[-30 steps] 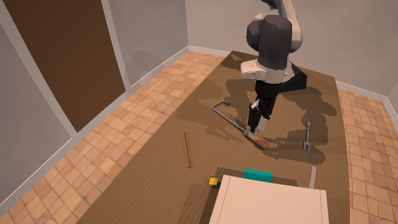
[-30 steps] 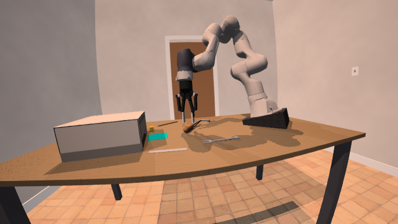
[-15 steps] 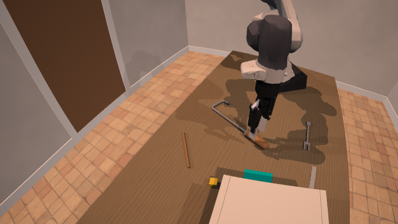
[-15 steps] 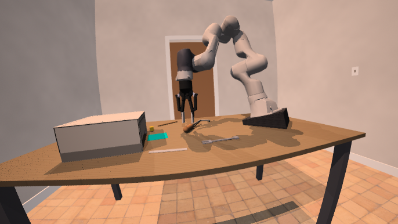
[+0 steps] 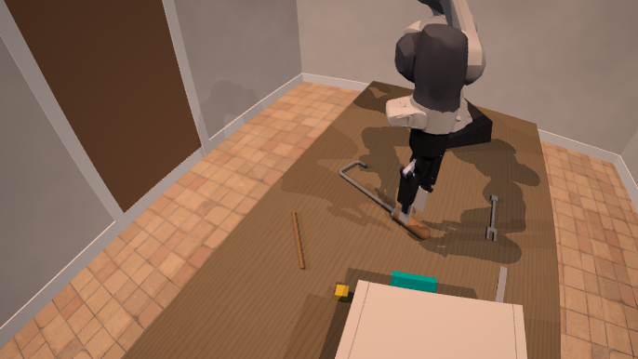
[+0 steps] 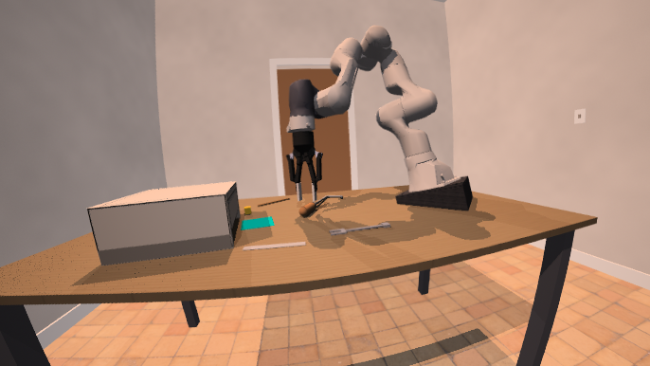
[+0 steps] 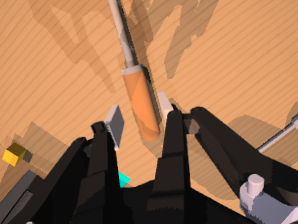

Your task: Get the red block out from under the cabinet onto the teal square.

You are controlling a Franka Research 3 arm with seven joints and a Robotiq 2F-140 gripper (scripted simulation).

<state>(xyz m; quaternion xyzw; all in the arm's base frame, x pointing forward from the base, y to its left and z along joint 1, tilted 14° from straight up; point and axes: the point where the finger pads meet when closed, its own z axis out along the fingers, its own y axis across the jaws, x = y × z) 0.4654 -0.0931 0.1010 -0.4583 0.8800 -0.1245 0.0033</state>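
Note:
My gripper [image 5: 409, 214] [image 6: 306, 199] [image 7: 140, 108] is part open and points straight down. Its fingers stand on either side of the orange handle [image 5: 417, 228] [image 6: 307, 209] [image 7: 140, 92] of a hooked metal tool, low over the table, without gripping it. The tool's grey shaft [image 5: 367, 192] [image 7: 120, 23] runs away to a bent hook. The teal square [image 5: 414, 281] [image 6: 257, 223] [image 7: 124, 179] lies on the table right in front of the beige cabinet [image 5: 432, 325] [image 6: 161, 223]. The red block is hidden from every view.
A small yellow block [image 5: 341, 291] [image 6: 247, 210] [image 7: 11, 156] sits by the cabinet's corner. A thin wooden stick [image 5: 298, 239] [image 6: 274, 202], a grey forked tool [image 5: 492, 218] [image 6: 360, 228] and a flat grey bar [image 5: 501, 284] [image 6: 275, 246] lie on the table. The arm's dark base [image 6: 436, 194] stands at the back.

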